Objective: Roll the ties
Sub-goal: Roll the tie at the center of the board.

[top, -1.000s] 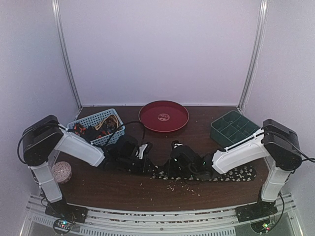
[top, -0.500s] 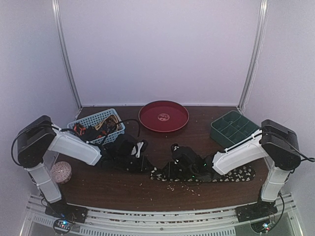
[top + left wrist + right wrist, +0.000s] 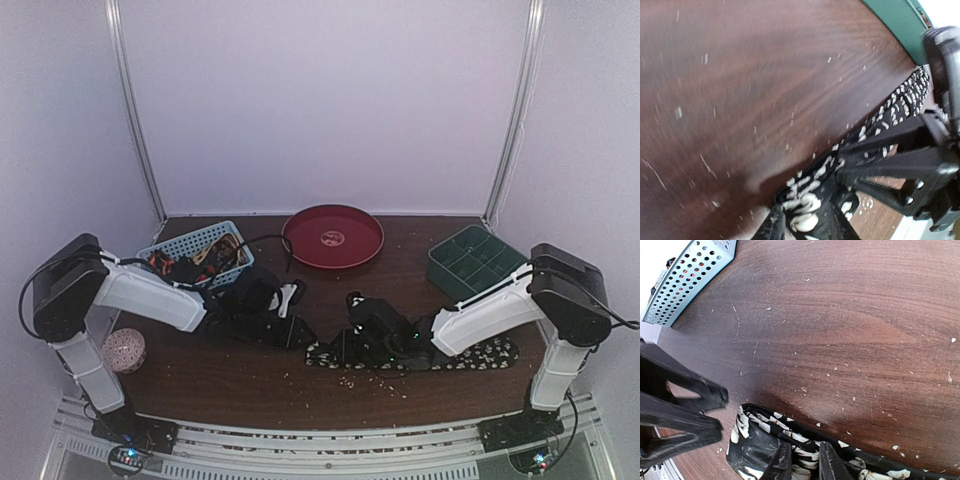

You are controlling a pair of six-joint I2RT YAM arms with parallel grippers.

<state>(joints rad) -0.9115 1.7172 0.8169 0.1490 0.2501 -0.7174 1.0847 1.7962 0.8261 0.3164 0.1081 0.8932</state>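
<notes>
A dark tie with pale speckles [image 3: 480,353] lies flat along the table's front, running from the middle to the right. Its left end is folded over [image 3: 752,440]. My right gripper [image 3: 345,348] [image 3: 804,460] is shut on a ridge of that folded end. My left gripper [image 3: 296,330] [image 3: 805,222] faces it from the left with its fingers apart, and the bunched tie end [image 3: 805,200] lies between them. More ties, dark, orange and red, fill the pale blue basket [image 3: 170,250].
A red round plate [image 3: 333,237] sits at the back centre and a green compartment tray [image 3: 475,262] at the back right. A speckled pinkish ball [image 3: 125,350] rests by the left arm's base. Pale crumbs [image 3: 365,378] lie in front of the tie.
My left gripper's jaws have spread apart at the tie's end, and the left arm has leaned back to the left. The right gripper has stayed where it was.
</notes>
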